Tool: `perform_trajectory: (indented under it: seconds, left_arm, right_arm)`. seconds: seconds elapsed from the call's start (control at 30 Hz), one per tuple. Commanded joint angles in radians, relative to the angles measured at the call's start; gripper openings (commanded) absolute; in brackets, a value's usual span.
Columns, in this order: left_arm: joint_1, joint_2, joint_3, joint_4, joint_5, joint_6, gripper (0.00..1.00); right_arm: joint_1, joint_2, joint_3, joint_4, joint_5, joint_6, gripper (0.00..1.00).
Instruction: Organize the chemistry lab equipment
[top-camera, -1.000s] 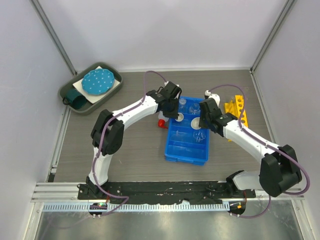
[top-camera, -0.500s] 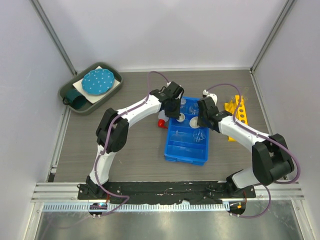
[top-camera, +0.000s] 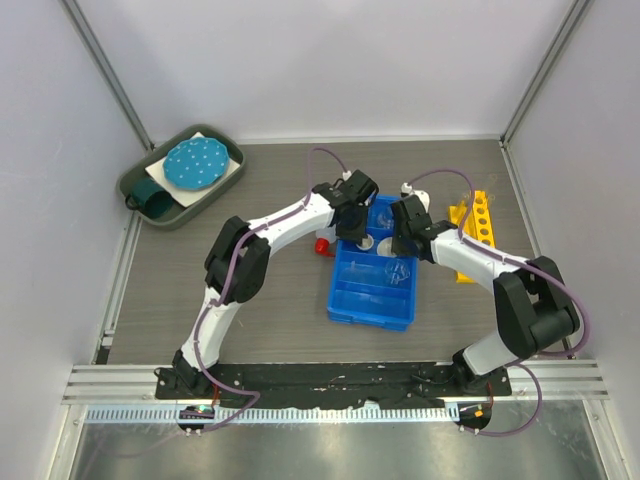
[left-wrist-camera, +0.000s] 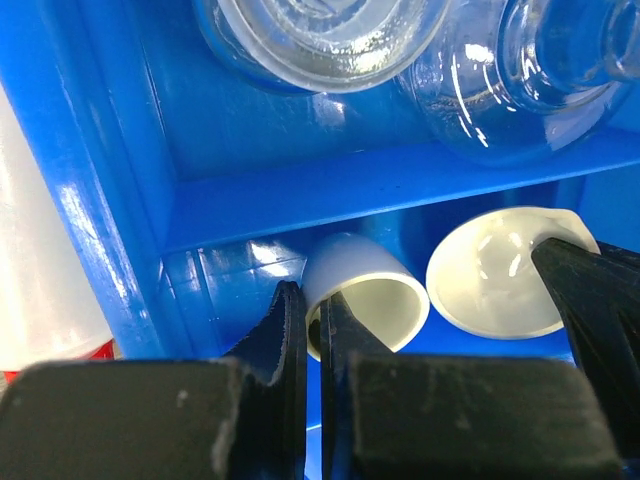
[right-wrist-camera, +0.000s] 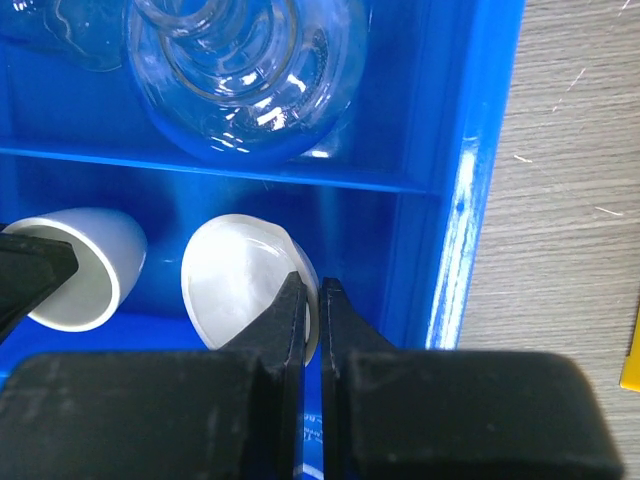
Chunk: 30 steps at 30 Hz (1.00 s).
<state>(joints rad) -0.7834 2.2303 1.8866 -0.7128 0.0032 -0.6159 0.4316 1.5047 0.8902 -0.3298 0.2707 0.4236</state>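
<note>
Both arms (top-camera: 290, 215) (top-camera: 470, 258) dip; pincers (left-wrist-camera: 312, 305) (right-wrist-camera: 310, 290) seemingly pinch dishes (left-wrist-camera: 365, 300) (right-wrist-camera: 240, 275).

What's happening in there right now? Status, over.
Left gripper shut on rim of tilted white cup. Right gripper shut on white dish beside it. Both in blue bin, same compartment. Glassware behind divider, nothing blocking.

A dark green tray (top-camera: 130, 181) at the table's far-left corner holds a teal white-dotted disc (top-camera: 195, 164).

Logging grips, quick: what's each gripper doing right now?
Left gripper: closed on the rim of the tilted white cup.
Right gripper: closed on the rim of the white dish.
</note>
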Motion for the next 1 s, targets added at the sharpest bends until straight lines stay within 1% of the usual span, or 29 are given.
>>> perform_trajectory:
  seconds: [0.0,0.03,0.1,0.13,0.2,0.23,0.27,0.3,0.33,0.37,0.4,0.57,0.6,0.67,0.73,0.97]
  left_arm:
    - [0.004,0.003,0.04,-0.053,-0.057,0.007,0.01]
    - [0.0,0.002,0.04,-0.057,-0.063,0.007,0.04]
    - [0.0,0.002,0.046,-0.068,-0.068,0.005,0.08]
    - [-0.001,0.002,0.049,-0.074,-0.075,0.004,0.11]
    - [-0.002,0.0,0.051,-0.08,-0.078,0.004,0.15]
    - [-0.002,-0.001,0.051,-0.08,-0.081,0.004,0.21]
    - [-0.002,-0.003,0.051,-0.082,-0.083,0.004,0.24]
    - [-0.002,-0.001,0.052,-0.083,-0.085,0.004,0.27]
    - [-0.002,-0.001,0.055,-0.086,-0.085,0.004,0.32]
    - [-0.002,0.0,0.062,-0.089,-0.085,0.004,0.33]
    - [-0.002,0.002,0.065,-0.097,-0.085,0.004,0.34]
    - [-0.004,0.006,0.081,-0.109,-0.085,0.002,0.36]
    - [-0.004,0.006,0.083,-0.111,-0.085,0.002,0.36]
    - [-0.005,0.0,0.091,-0.117,-0.086,0.004,0.36]
    - [-0.005,-0.004,0.103,-0.129,-0.092,0.007,0.37]
    - [-0.008,-0.046,0.155,-0.185,-0.109,0.019,0.37]
  right_arm:
    - [-0.001,0.017,0.036,0.02,0.012,0.0,0.04]
    - [-0.001,0.023,0.036,0.02,0.012,0.001,0.09]
    - [-0.002,0.032,0.039,0.015,0.012,0.001,0.14]
    - [-0.001,0.035,0.039,0.015,0.01,0.003,0.15]
    - [-0.001,0.034,0.041,0.014,0.01,0.003,0.19]
    - [-0.001,0.032,0.041,0.014,0.012,0.004,0.21]
    - [-0.001,0.031,0.044,0.008,0.012,0.004,0.22]
    - [-0.002,0.029,0.05,0.003,0.016,0.004,0.27]
    - [-0.001,0.029,0.053,-0.003,0.016,0.004,0.29]
    - [-0.001,0.026,0.058,-0.012,0.021,0.003,0.31]
    - [-0.002,0.026,0.062,-0.015,0.025,0.001,0.34]
    - [-0.001,0.017,0.069,-0.028,0.028,0.003,0.36]
    - [-0.001,0.015,0.072,-0.028,0.03,0.003,0.38]
    - [-0.001,0.011,0.078,-0.038,0.033,0.001,0.4]
    - [-0.001,0.005,0.088,-0.046,0.041,0.0,0.44]
    - [0.001,-0.04,0.161,-0.118,0.091,-0.017,0.49]
